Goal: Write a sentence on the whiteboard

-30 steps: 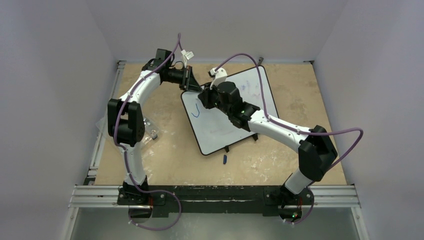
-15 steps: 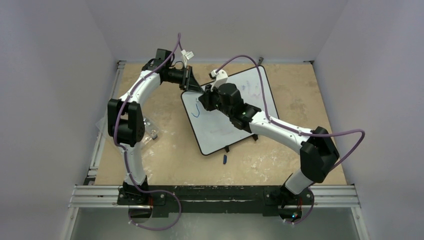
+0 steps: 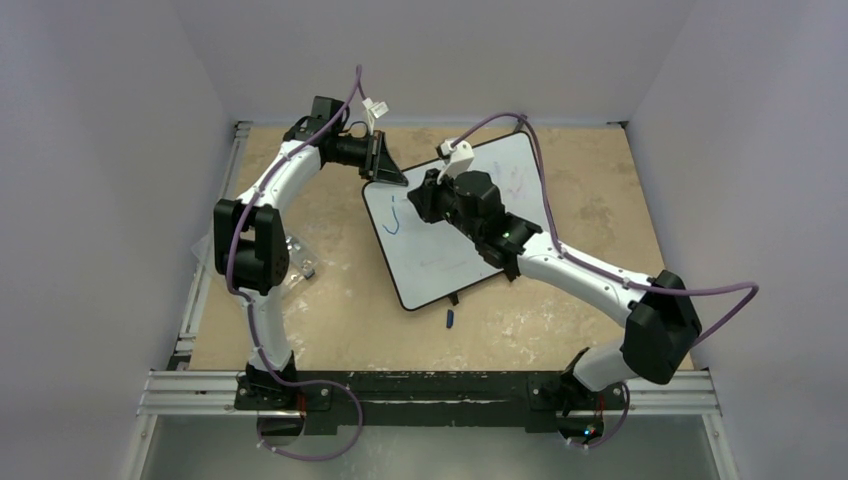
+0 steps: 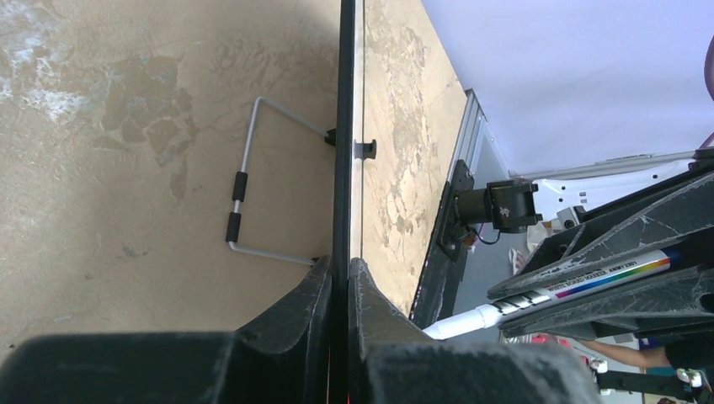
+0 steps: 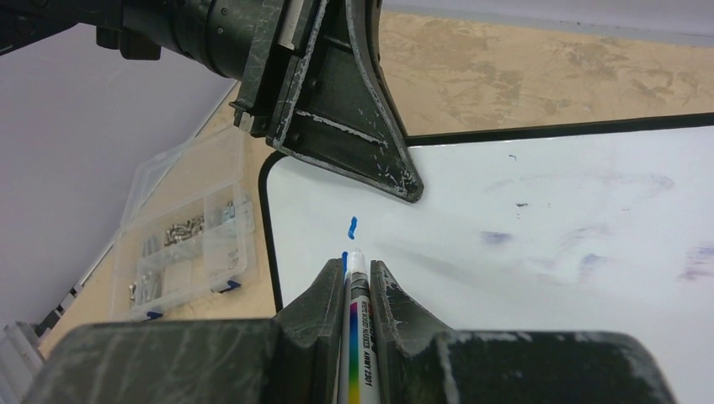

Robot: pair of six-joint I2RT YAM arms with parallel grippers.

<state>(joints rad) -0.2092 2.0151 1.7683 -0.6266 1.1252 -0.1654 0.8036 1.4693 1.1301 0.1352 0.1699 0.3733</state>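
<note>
Since 1.0 s ago, right gripper, jaws clamped on marker, has shifted rightward over whiteboard, whose corner edge the left gripper jaws pinch; sentence, only blue hook and dot, just ahead of right jaws; clear organiser box of small metal hardware to their left.

White black-framed whiteboard, blue sentence strokes, rainbow-banded white marker, mottled tan table

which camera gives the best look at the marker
Right wrist: the marker sits large and centred in the right gripper, label visible, tip beside blue strokes on the whiteboard. Left wrist shows it side-on at the right edge, partly behind that gripper. Top external hides it under the right gripper.
</note>
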